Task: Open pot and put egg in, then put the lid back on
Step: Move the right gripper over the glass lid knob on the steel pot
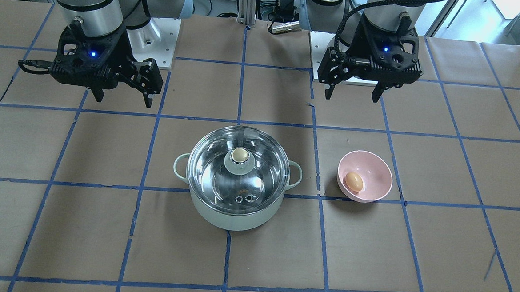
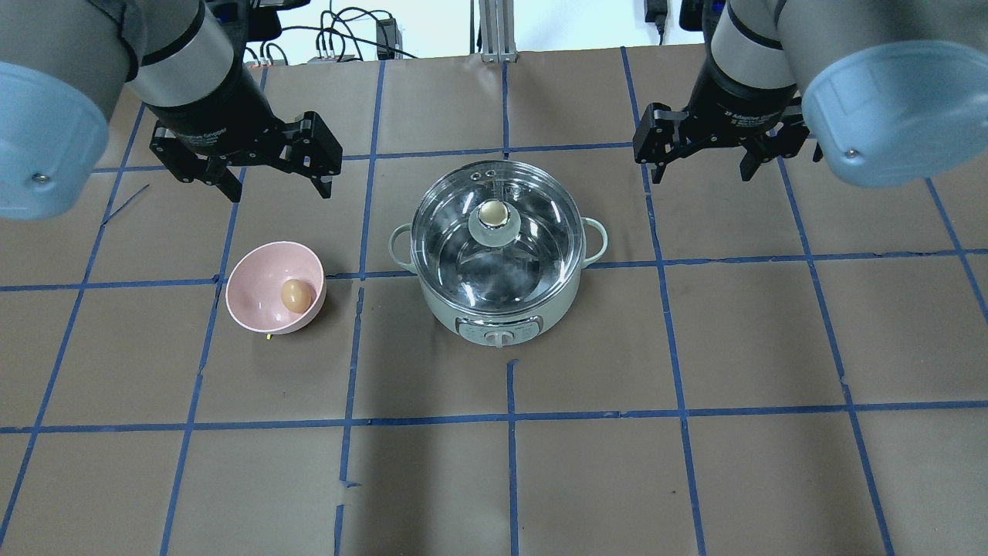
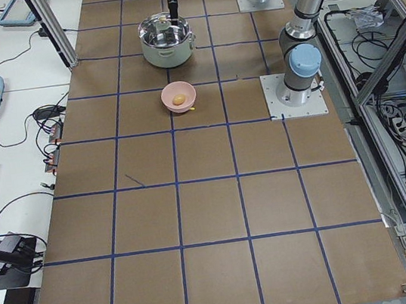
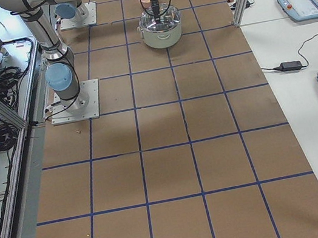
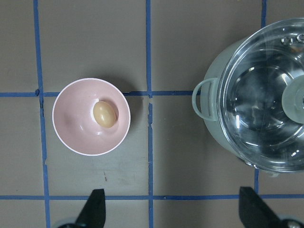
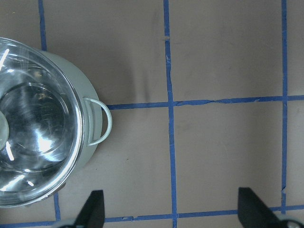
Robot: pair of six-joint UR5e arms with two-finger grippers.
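Squarely between the arms, the pot (image 1: 234,216) stands well in from the table's edges, closed by its lid (image 1: 216,179), whose knob (image 1: 240,154) is at centre. Through the glass, shiny steel shows. The egg (image 1: 354,181) lies in a pink bowl (image 1: 376,170) near the pot, toward the table's left end. The left gripper (image 1: 351,96) and right gripper (image 1: 123,99) both hang above the table, jaws spread wide, well apart from pot and bowl.

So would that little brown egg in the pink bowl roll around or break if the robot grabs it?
Probably rolls: the small light-brown oval egg is smooth and rounded, loose in the curved pink bowl. Likely fragile, so a gentle squeeze seems wise.
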